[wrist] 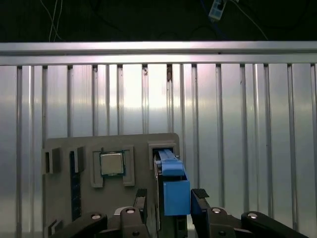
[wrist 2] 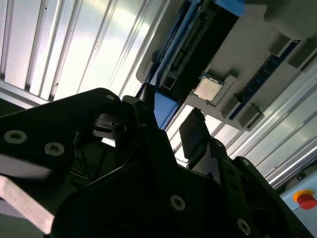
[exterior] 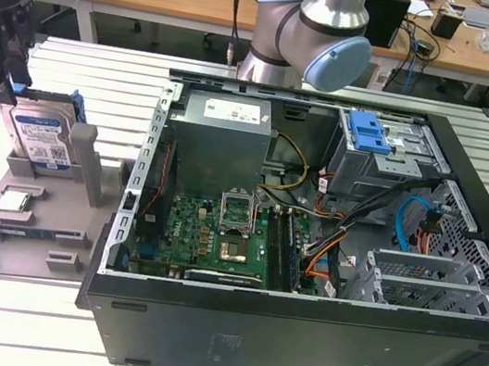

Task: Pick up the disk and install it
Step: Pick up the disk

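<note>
**Disk** (exterior: pixel 42 138): standing on edge in a slot of the grey holder (exterior: pixel 38 238). The holder is resting on the slatted table (exterior: pixel 34 317) at the exterior view's left, right beside the open computer case (exterior: pixel 293 341). The labelled face is looking toward the exterior camera and tilting slightly. The blue frame is showing along the upper edge. In the first wrist view the disk (wrist: pixel 173 191) is appearing edge-on, its thin edge running straight away between the fingers. The lower part is sitting in the slot, so upright or level long axis: cannot tell.

**Gripper** (wrist: pixel 170 196): hovering at the disk's upper edge. Its fingers (wrist: pixel 141 198) are spreading apart and straddling the frame, not clamping.

**Processor chip** (wrist: pixel 112 163): lying flat in a holder recess near the disk.
</note>
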Robot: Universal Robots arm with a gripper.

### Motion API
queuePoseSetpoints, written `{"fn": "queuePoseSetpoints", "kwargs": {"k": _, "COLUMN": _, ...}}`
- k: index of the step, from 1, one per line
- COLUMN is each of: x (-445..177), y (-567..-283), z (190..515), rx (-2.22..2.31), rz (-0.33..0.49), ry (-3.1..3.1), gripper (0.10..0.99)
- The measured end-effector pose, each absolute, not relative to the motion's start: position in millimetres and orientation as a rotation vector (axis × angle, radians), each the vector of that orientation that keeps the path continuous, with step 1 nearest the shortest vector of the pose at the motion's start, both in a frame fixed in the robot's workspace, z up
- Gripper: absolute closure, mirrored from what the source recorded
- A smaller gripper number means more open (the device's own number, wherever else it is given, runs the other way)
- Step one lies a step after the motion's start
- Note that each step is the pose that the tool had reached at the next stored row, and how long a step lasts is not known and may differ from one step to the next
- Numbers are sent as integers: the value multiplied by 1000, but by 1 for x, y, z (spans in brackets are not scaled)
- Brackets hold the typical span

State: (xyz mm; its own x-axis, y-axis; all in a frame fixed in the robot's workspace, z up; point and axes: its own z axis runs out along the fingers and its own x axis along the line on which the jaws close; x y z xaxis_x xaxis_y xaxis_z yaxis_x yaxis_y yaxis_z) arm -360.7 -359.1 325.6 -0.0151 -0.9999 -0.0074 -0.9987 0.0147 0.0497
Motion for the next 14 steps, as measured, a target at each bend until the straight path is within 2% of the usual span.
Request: {"fn": "queuePoseSetpoints", "kwargs": {"k": 14, "x": -350, "y": -354, "z": 292, "rx": 2210, "rz": -66, "ry": -2181, "gripper": 604}}
